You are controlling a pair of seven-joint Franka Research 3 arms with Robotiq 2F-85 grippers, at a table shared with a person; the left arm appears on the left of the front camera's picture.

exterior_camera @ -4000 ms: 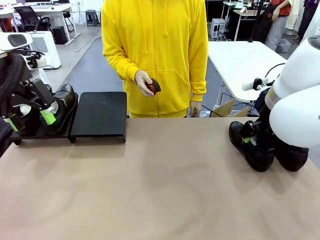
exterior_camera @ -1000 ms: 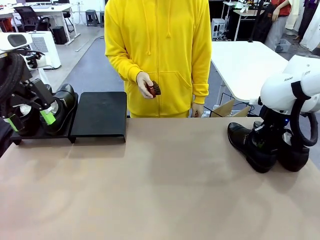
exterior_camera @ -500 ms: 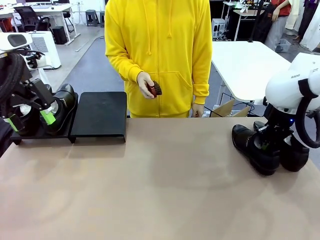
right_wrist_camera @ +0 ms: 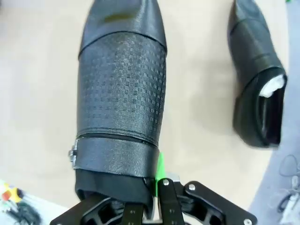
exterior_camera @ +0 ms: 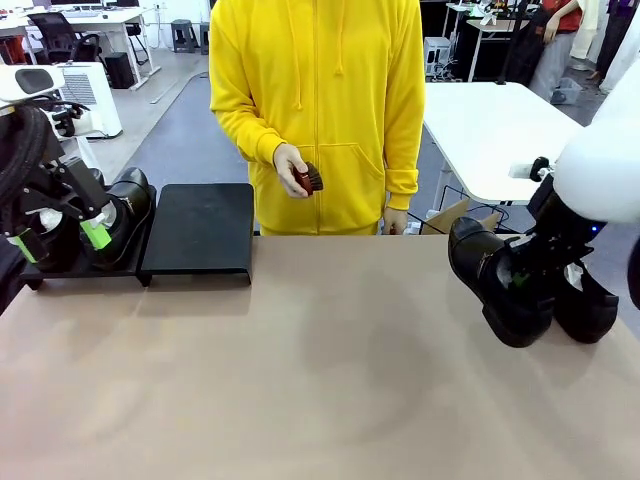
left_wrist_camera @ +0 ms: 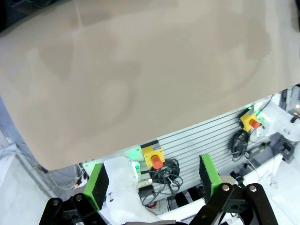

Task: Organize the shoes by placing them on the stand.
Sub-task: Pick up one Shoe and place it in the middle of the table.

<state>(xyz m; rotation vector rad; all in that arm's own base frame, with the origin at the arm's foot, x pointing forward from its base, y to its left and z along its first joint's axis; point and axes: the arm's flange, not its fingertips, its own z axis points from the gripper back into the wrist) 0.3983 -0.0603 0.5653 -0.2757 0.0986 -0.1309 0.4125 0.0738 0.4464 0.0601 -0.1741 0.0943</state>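
Tan desk (exterior_camera: 300,380) across the whole foreground. At its far left, black stand (exterior_camera: 197,230): right panel bare, left panel carrying two shoes (exterior_camera: 118,212) side by side. Near the right edge, held shoe (exterior_camera: 492,283), tilted and seemingly lifted off the desk, clamped at the collar by the right jaws, closed tight on the leather. Last shoe (exterior_camera: 588,302) resting just beside it. Left jaws spread wide, gripping nothing, by the racked pair. Probably mid-lift. Raise well clear before crossing, keep the grip firm, aim for the bare panel, match the racked pair's heading, lower gently.
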